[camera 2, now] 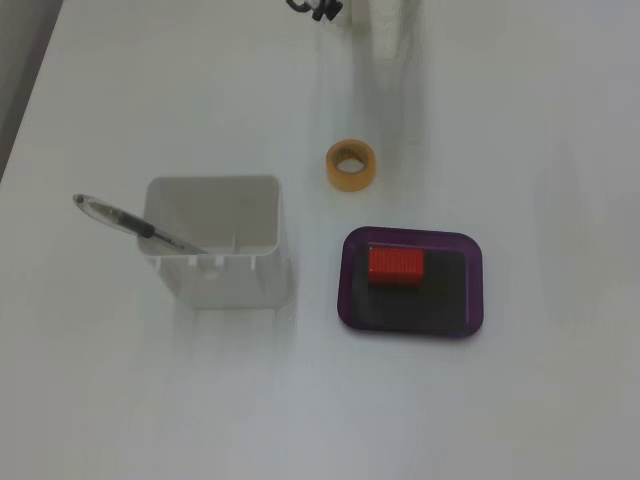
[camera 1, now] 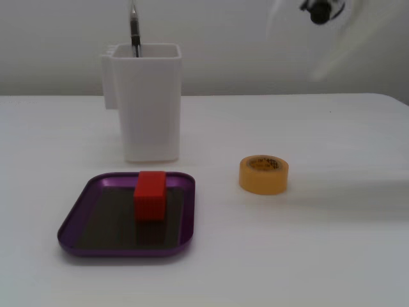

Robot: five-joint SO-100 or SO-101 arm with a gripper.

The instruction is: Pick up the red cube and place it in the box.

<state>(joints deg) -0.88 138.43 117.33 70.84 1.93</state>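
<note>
The red cube (camera 1: 150, 195) lies inside the purple box (camera 1: 77, 224), toward its back edge and nothing holds it. In the other fixed view the cube (camera 2: 397, 266) sits in the upper left part of the box (camera 2: 475, 295). My arm (camera 1: 332, 38) is only a pale motion blur at the top right, well above and away from the box. It also shows as a faint blur at the top (camera 2: 385, 60) of the other fixed view. The fingers cannot be made out.
A tall white square container (camera 1: 147, 102) with a pen (camera 1: 134, 29) in it stands behind the box. A yellow tape roll (camera 1: 263, 174) lies to the right of the box. The white table's far edge runs behind them.
</note>
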